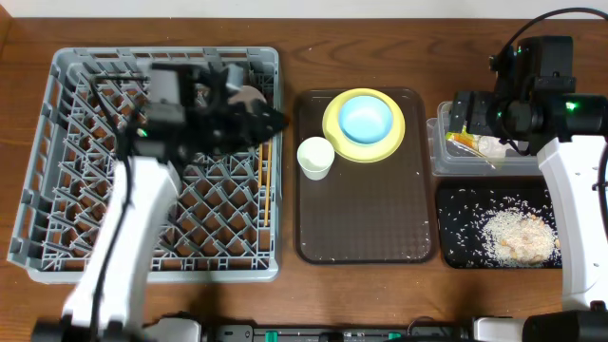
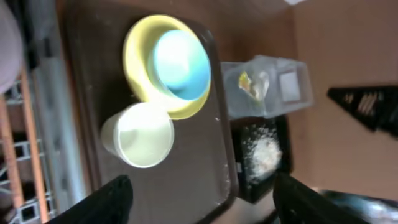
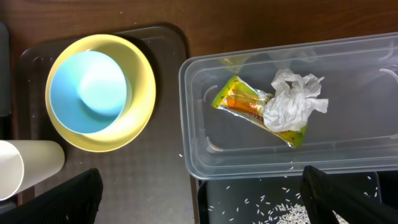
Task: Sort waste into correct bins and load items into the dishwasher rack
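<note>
Hanging open over rack and tub

The wrapper (image 3: 249, 106) and tissue (image 3: 292, 102) lie touching in the clear tub (image 3: 348, 56), and rice (image 1: 518, 236) litters the black tray (image 1: 456, 204). On the brown tray (image 1: 366, 218) sit the plate (image 1: 332, 128), the blue bowl (image 1: 366, 119) in it, and the cup (image 1: 315, 158). The left gripper (image 2: 202, 183), wide and empty, is blurred above the rack (image 1: 57, 171), half hiding a pale round shape (image 1: 252, 95). The right gripper (image 3: 200, 177) gapes, empty, at the tub's edge.
</note>
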Action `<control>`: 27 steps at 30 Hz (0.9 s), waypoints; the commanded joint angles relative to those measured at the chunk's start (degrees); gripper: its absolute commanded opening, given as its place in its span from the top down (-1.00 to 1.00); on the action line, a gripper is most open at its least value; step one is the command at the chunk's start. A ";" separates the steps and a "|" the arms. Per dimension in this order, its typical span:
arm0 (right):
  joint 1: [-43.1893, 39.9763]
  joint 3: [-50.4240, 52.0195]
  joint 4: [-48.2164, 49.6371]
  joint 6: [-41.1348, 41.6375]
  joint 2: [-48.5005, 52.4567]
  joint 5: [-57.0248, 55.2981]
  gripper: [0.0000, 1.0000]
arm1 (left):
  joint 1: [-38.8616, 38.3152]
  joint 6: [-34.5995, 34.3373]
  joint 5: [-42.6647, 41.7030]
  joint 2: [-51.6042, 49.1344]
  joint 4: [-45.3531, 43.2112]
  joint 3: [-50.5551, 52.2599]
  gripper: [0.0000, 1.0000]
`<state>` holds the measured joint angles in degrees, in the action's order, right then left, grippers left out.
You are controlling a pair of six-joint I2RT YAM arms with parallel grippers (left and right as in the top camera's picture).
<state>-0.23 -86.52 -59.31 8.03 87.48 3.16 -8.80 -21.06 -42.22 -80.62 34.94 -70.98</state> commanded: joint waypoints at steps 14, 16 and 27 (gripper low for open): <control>0.42 -0.24 -0.11 -0.61 0.13 -0.11 -0.99 | -33.92 1.09 61.40 -16.31 -4.07 -0.83 -0.14; 0.42 -0.24 -0.11 -0.59 0.13 -0.11 -0.98 | -33.92 1.07 61.18 -19.10 -6.05 -0.83 -0.12; 0.42 -0.24 -0.11 -0.61 0.13 -0.11 -0.98 | -33.92 2.10 60.39 -22.86 -8.66 -0.83 0.36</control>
<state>-0.23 -86.52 -59.33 8.03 87.48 3.16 -42.81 -19.42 17.10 -103.61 26.24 -71.59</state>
